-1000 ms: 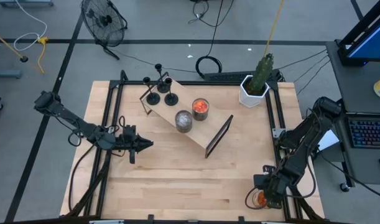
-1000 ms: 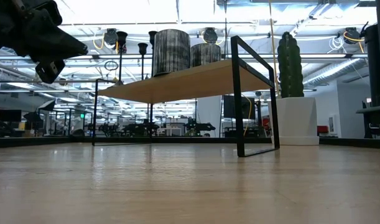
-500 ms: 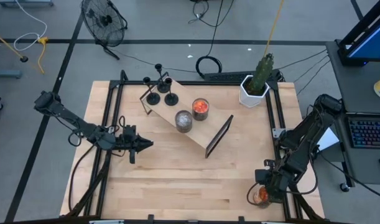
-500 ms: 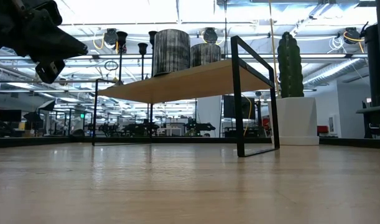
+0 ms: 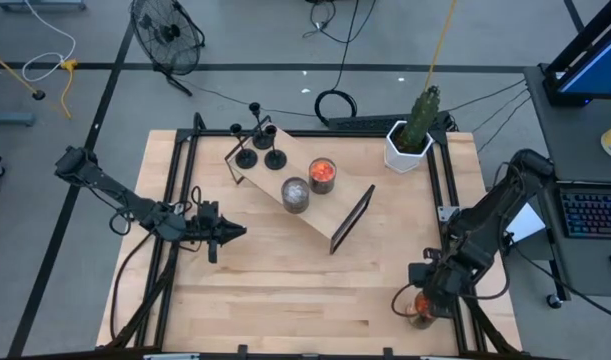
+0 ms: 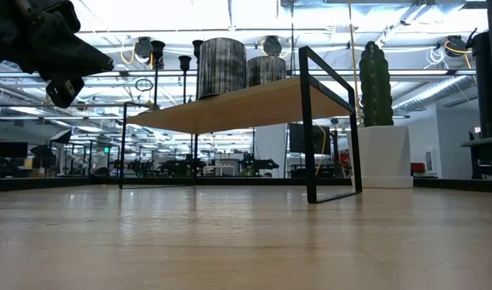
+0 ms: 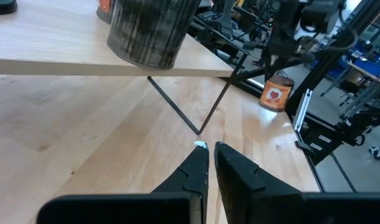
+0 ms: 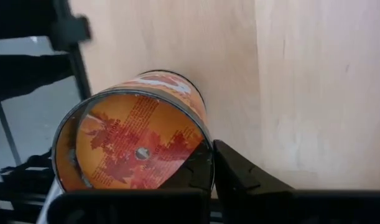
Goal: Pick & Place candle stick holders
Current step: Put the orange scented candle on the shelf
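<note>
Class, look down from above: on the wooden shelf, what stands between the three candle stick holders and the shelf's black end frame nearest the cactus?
High view: a grey candle jar and an orange candle jar stand between the candle stick holders and the end frame.

Orange tin (image 8: 137,149): lower side lying hidden behind the right gripper (image 8: 209,171). Candle stick holders (image 6: 175,60): bases sitting hidden behind the shelf (image 6: 237,103) edge in the low view.

Colour rundown: the counter (image 5: 285,280) is pale blond wood with a black frame. All three candle stick holders (image 5: 260,150) are plain black. One jar (image 5: 295,194) is streaky grey and black, another jar (image 5: 323,174) glows orange-red. The tin (image 8: 137,146) has orange with red leaf prints. Cactus (image 5: 422,112) is green in a white pot (image 5: 405,150).
</note>
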